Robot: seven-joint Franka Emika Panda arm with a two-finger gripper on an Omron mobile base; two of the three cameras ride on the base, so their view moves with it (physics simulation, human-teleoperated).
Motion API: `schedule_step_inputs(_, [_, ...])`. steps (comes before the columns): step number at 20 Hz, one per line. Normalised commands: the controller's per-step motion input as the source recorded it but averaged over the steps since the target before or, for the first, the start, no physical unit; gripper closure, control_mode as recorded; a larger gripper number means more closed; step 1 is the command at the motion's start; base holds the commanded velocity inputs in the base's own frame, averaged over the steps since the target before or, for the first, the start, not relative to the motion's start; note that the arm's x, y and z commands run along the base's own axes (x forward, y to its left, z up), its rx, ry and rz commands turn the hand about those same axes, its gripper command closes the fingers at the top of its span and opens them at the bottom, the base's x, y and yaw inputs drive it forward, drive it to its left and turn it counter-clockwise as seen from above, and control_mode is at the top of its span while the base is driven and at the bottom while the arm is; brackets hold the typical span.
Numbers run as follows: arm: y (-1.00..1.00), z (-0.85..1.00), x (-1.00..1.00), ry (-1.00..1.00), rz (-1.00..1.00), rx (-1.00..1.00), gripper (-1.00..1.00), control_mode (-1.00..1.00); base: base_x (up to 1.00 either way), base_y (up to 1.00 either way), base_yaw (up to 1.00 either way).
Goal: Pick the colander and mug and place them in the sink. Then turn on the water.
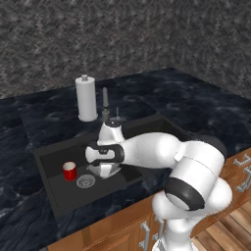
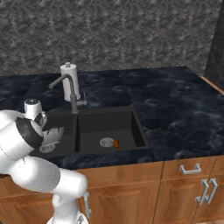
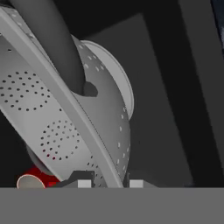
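A: We start with the sink (image 1: 54, 196): 2 dark basins cut into the black counter (image 1: 196, 103). Our arm (image 1: 152, 152) reaches down into the left basin.

B: And the colander (image 3: 65, 131)? In the hand view we see its perforated wall tilted, right against our fingers, with the rim running between the 2 tips.

A: Yes, our gripper (image 3: 110, 183) looks nearly closed, pinched on that rim. So we judge the colander is being set down in the basin; whether it rests on the floor yet we cannot tell.

B: The mug (image 1: 69, 171) already stands upright in the same basin, beside the drain (image 1: 85, 181).

A: Then both items are about in. Next we need to let go of the rim, lift clear, and reach the faucet (image 2: 72, 94).

B: No stream falls from it, so the water is the 1 step left.
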Motion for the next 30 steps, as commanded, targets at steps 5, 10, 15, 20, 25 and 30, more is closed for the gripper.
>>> schedule_step_inputs(5, [0.12,-0.37,0.47,0.00,-0.23,-0.11,1.00,-1.00,0.00,0.00,0.00])
schedule_step_inputs(10, [0.30,-0.21,0.50,0.00,-0.19,-0.07,1.00,-1.00,0.00,0.00,0.00])
schedule_step_inputs(15, [0.35,-0.13,0.49,0.01,-0.15,-0.08,1.00,-1.00,0.00,0.00,0.00])
schedule_step_inputs(20, [0.48,-0.13,0.23,0.00,-0.14,-0.04,1.00,-1.00,0.00,0.00,0.00])
schedule_step_inputs(25, [0.61,-0.06,0.22,0.00,-0.18,-0.02,1.00,-1.00,0.00,0.00,0.00])
schedule_step_inputs(30, [0.75,-0.06,0.20,0.00,-0.20,0.00,1.00,-1.00,0.00,0.00,0.00])
